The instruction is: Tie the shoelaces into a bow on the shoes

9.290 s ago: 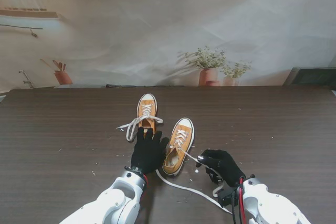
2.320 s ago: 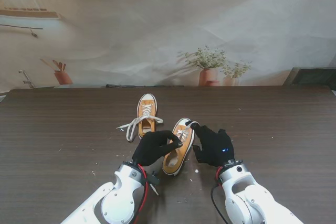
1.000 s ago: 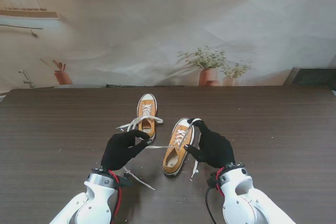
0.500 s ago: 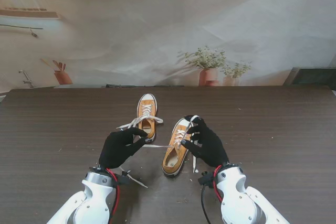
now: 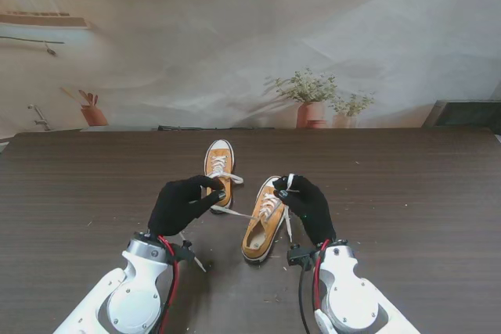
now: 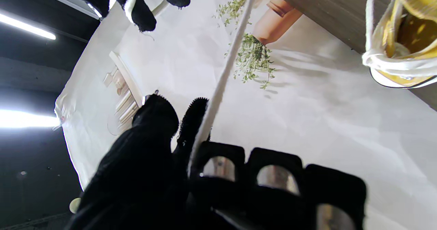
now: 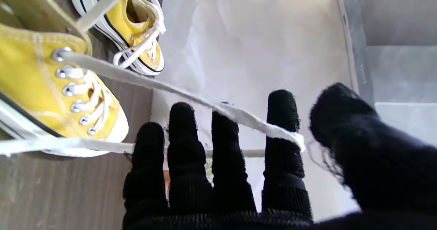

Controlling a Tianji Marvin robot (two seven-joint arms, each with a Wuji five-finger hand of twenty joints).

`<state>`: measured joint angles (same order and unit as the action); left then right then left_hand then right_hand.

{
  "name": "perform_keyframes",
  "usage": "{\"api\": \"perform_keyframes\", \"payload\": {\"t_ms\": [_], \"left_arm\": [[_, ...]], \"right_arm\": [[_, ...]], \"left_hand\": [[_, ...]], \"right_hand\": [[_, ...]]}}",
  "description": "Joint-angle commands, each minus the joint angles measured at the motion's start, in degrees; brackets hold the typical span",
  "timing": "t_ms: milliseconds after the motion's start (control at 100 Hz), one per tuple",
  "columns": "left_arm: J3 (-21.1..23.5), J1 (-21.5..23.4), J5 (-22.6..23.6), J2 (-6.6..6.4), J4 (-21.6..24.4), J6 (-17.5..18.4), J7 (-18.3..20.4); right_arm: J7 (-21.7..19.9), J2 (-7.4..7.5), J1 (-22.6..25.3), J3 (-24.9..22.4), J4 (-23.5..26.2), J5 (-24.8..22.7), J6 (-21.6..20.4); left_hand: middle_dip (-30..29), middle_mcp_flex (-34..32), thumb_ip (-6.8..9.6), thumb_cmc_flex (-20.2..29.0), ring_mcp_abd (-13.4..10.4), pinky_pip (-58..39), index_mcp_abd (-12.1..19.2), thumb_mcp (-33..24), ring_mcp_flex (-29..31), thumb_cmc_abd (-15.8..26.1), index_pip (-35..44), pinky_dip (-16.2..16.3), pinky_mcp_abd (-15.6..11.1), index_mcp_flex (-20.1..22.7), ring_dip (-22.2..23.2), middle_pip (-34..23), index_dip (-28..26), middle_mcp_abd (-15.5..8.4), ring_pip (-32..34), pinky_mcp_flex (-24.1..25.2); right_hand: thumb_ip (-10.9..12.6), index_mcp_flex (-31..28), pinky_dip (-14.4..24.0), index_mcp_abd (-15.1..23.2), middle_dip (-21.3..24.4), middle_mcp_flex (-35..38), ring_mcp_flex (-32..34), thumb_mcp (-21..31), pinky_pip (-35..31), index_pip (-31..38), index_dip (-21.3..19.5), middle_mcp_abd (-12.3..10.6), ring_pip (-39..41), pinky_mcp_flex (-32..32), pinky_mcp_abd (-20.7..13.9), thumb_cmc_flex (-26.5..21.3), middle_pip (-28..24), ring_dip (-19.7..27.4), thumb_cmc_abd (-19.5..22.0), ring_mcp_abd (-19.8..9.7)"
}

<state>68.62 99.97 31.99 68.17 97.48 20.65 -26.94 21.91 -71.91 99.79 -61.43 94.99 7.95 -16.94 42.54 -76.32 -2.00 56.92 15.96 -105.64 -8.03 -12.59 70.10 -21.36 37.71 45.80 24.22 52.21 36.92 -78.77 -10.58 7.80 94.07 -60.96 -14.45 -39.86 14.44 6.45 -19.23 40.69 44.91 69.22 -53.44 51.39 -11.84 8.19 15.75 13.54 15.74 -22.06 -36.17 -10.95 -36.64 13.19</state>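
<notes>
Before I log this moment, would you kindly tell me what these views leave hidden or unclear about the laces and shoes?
- Stand view: the black-gloved left hand covers the heel of the farther yellow canvas shoe.
- Stand view: whether the nearer yellow canvas shoe already has a knot; too small.
- Left wrist view: the white lace vanishes between the fingers, hiding the grip.
- Right wrist view: the nearer shoe is cut off by the edge.
</notes>
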Motion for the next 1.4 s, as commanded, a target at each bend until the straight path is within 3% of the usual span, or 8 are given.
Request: {"api": "perform_keyframes", "payload": {"t_ms": [0,250,450,560,660,760,1070,1390], "left_arm": [[-0.1,-0.2,-0.1,0.14,0.8,-0.1,1.1],[-0.1,0.1,-0.3,0.10,1.1,0.0,1.4],[0.0,0.7,-0.4,0.10,1.4,-0.1,1.4],[0.1,1.0,-0.4,0.09,1.6,0.0,1.4],[0.2,1.1,-0.3,0.09,1.7,0.1,1.3],[0.3,1.2,-0.3,0.04,1.9,0.2,1.5],[0.3,-1.1,0.0,-0.15,1.7,1.7,2.6],[-1.3,-8.5,-3.9,-0.49,2.2,5.0,8.3]], "right_arm": [[-1.1,-0.68,0.5,-0.4,2.2,2.2,2.0],[-0.3,-1.42,0.6,-0.9,4.0,7.2,7.2],[-1.2,-0.92,0.8,-0.6,4.6,4.2,7.9],[-2.8,-0.41,0.7,-0.6,4.9,3.2,8.6],[-3.9,-0.07,0.6,-0.4,5.0,2.3,9.0],[-4.9,0.16,0.6,-0.3,5.2,2.5,9.4],[-5.6,0.51,-0.9,1.1,2.6,-1.9,7.2],[-5.7,0.92,-3.8,1.8,-1.7,-7.5,3.2]], "left_hand": [[-0.4,-1.9,0.11,2.8,0.5,-14.3,2.0,1.3,2.5,1.7,0.6,-0.8,-13.1,0.0,-0.8,-2.0,-0.7,0.3,2.0,-1.9],[-0.4,-1.9,0.19,2.9,0.5,-14.3,1.8,1.6,2.5,1.7,0.7,-1.0,-13.0,0.1,-0.8,-2.0,-0.7,0.3,2.0,-1.9],[-0.4,-1.9,0.26,3.0,0.5,-14.3,1.7,1.7,2.5,1.7,0.8,-1.0,-13.0,0.1,-0.8,-2.0,-0.6,0.3,2.0,-1.9],[-0.4,-1.9,0.34,3.1,0.5,-14.3,1.8,1.7,2.5,1.7,0.8,-1.0,-13.0,0.1,-0.7,-2.0,-0.6,0.3,2.0,-1.9],[-0.4,-1.9,0.38,3.1,0.5,-14.3,1.8,1.8,2.5,1.7,0.9,-1.0,-13.1,0.1,-0.7,-2.0,-0.6,0.3,2.0,-1.9],[-0.4,-1.9,0.41,3.1,0.5,-14.3,1.8,1.8,2.5,1.7,0.9,-0.9,-13.2,0.1,-0.7,-2.0,-0.6,0.3,2.0,-1.9],[-0.3,-1.8,0.46,3.0,0.3,-14.3,2.0,1.9,2.6,1.7,0.9,-0.6,-13.4,0.1,-0.7,-2.0,-0.5,0.1,2.1,-2.0],[0.0,-1.8,0.42,2.7,-0.2,-14.3,2.6,1.9,2.6,1.8,1.1,-0.2,-14.0,0.0,-0.5,-2.3,-0.7,-0.3,2.4,-2.1]], "right_hand": [[-3.2,-3.6,-0.1,0.2,0.0,5.7,5.0,2.2,-2.3,4.2,2.3,-1.3,2.2,2.8,-0.7,-2.3,-0.5,-1.4,-3.4,-1.2],[-3.6,-14.8,0.3,-4.3,3.0,30.9,25.2,1.2,-10.6,11.0,-1.7,1.4,12.4,21.4,6.6,-9.1,1.3,-6.1,-2.9,0.8],[-3.5,-16.6,0.6,-7.7,-4.2,42.8,29.5,1.0,-23.6,11.9,-10.0,1.3,45.7,41.7,18.3,-9.6,-14.5,-19.3,-2.7,1.3],[-3.5,-16.7,17.2,-7.5,-15.0,42.8,29.8,0.1,-37.3,11.7,-11.9,-2.4,66.4,48.1,21.5,-9.3,-31.8,-27.8,-2.1,-1.6],[-3.4,-16.8,34.3,-7.4,-22.0,42.6,29.8,-0.1,-51.7,12.1,-12.5,-3.2,78.9,52.0,17.4,-8.9,-39.9,-34.0,-1.9,-4.8],[-3.5,-17.1,41.9,-7.9,-26.0,42.6,29.8,0.5,-62.7,12.3,-12.7,-2.7,85.4,53.5,12.6,-8.7,-43.3,-37.8,-2.6,-5.6],[-3.2,-13.5,42.6,-5.3,-25.7,42.6,29.8,-2.8,-59.6,8.1,-4.9,-2.8,82.1,53.3,14.8,-8.4,-39.6,-36.5,0.2,-2.9],[-1.4,-9.3,38.0,-3.6,-30.7,40.5,30.1,-1.4,-66.0,-1.6,0.7,-7.7,85.2,54.1,6.7,2.5,-41.6,-35.1,2.7,-9.7]]}}
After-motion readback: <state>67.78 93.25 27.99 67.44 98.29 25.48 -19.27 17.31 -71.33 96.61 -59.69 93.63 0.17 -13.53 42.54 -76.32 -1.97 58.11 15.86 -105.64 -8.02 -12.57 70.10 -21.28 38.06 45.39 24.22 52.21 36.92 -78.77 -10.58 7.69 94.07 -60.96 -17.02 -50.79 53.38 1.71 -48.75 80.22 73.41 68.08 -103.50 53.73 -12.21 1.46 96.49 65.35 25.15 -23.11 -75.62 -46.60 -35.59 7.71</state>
